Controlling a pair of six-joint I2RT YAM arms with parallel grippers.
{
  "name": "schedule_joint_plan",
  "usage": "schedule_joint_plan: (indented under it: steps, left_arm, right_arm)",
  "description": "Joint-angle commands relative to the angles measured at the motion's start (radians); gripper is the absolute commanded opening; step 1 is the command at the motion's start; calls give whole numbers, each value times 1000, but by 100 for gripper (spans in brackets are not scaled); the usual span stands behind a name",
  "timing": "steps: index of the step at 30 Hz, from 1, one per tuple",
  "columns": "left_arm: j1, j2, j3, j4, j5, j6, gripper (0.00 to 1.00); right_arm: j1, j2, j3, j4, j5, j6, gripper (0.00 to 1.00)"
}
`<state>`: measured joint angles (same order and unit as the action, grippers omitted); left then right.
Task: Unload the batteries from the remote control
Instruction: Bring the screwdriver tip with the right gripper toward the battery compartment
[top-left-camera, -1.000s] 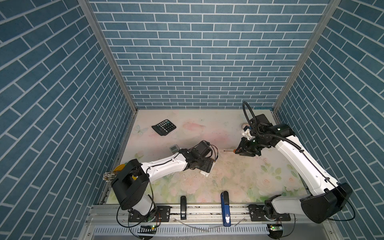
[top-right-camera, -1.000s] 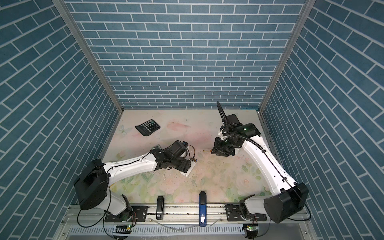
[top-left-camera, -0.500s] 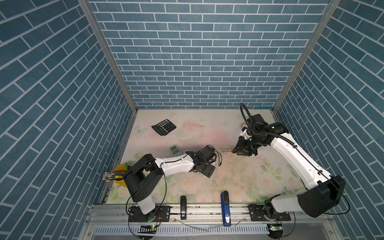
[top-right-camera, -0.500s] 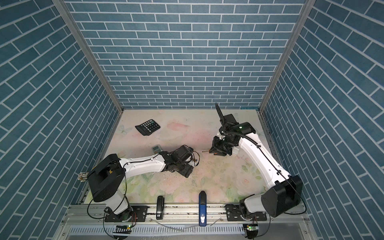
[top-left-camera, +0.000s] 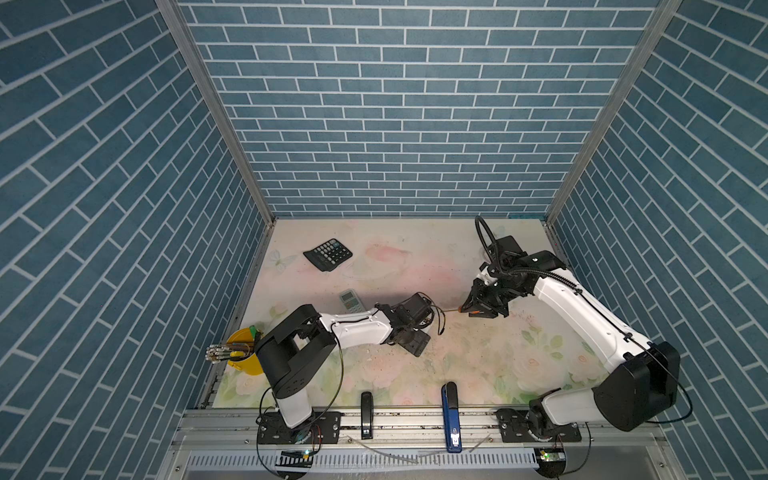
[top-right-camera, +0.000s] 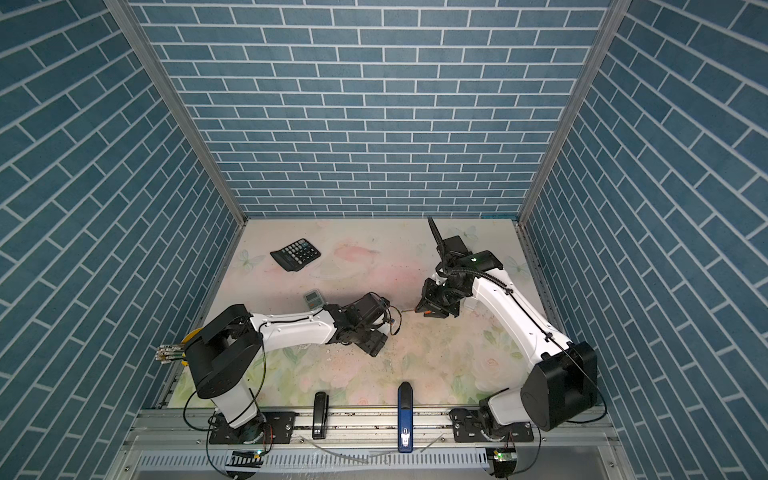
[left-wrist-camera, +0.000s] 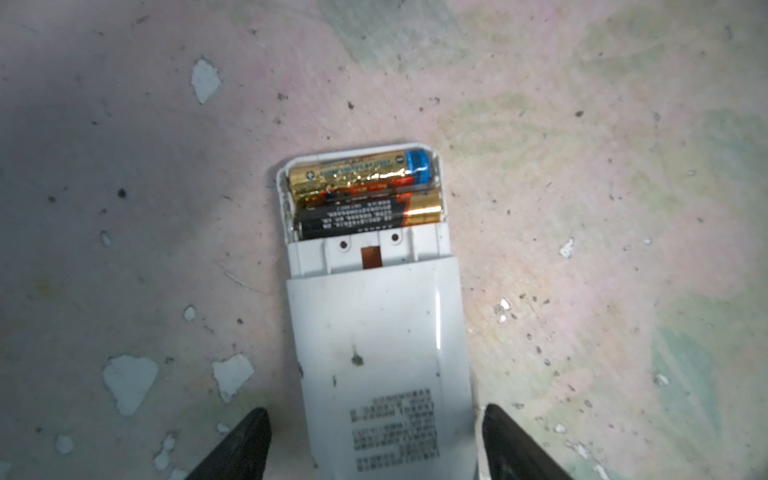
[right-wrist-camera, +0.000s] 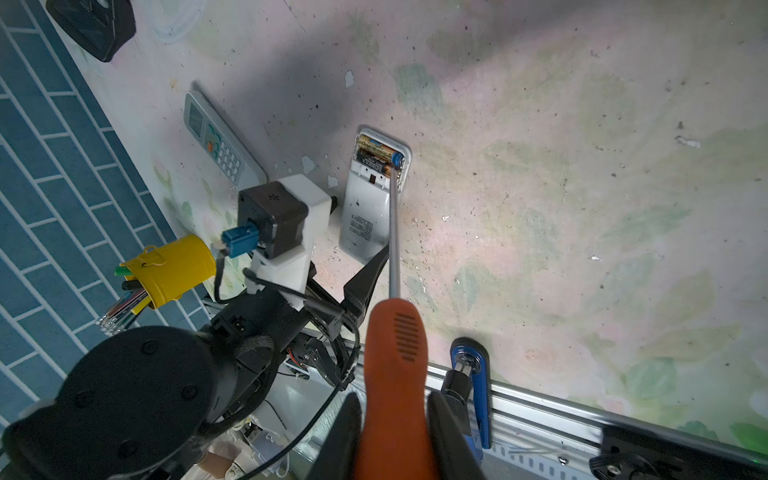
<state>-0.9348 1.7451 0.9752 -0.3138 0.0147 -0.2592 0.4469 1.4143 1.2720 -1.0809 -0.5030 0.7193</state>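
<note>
While the left gripper (left-wrist-camera: 374, 407) straddles the remote (left-wrist-camera: 374, 332) unclenched, batteries (left-wrist-camera: 361, 195) lie crosswise beyond. The right gripper (right-wrist-camera: 392, 395) clamps a screwdriver (right-wrist-camera: 395, 340), seemingly touching them.

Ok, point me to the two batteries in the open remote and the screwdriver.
gold battery (left-wrist-camera: 359, 172): left wrist view, middle of its gold casing.
black battery (left-wrist-camera: 349, 220): left wrist view, middle of its black label.
screwdriver (right-wrist-camera: 395, 332): right wrist view, upper part of orange handle.

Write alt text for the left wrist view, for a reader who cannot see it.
A white remote lies face down on a worn floral tabletop, its battery compartment open with two batteries inside, side by side. The left arm's dark jaws stand open, flanking the remote's other end.
</note>
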Motion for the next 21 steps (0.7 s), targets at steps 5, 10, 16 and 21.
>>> schedule_joint_plan:
  steps: [5, 10, 16, 21]
  left_arm:
    - [-5, 10, -55, 14, 8, 15, 72]
    - [-5, 1, -73, 39, 16, 14, 67]
    - [-4, -1, -81, 48, 22, 13, 63]
    - [-5, 2, -79, 48, 25, 11, 62]
  right_arm:
    - [7, 33, -40, 38, -35, 32, 0]
    - [15, 47, -47, 63, -34, 42, 0]
    - [31, 52, -78, 84, -41, 68, 0]
    - [43, 54, -95, 91, -43, 80, 0]
